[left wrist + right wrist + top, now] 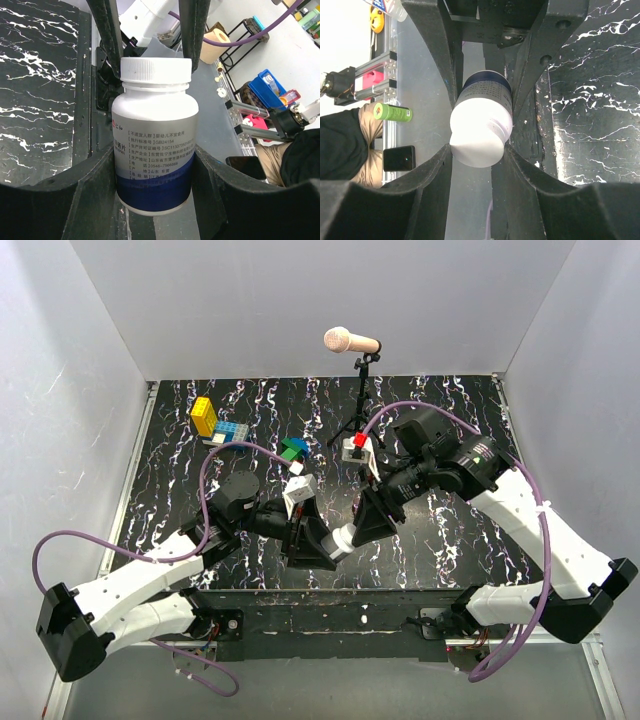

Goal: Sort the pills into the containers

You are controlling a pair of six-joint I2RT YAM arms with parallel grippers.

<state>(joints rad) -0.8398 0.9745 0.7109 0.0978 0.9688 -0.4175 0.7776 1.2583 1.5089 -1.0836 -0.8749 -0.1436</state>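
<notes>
The left gripper [154, 170] is clenched on the lower body of a white plastic pill bottle with a blue band [154, 100]. The bottle lies sideways above the black white-veined table [450, 530], at the middle of its near edge. The right gripper [479, 150] grasps the bottle's white ribbed cap [156, 69].

Microphone [351, 340] on stand; toy blocks [204, 416] (back left).

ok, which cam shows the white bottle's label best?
Left wrist: the bottle faces it side-on, label text legible. Right wrist looks at the cap end-on, label barely visible. Top external shows only a small white sliver.
</notes>
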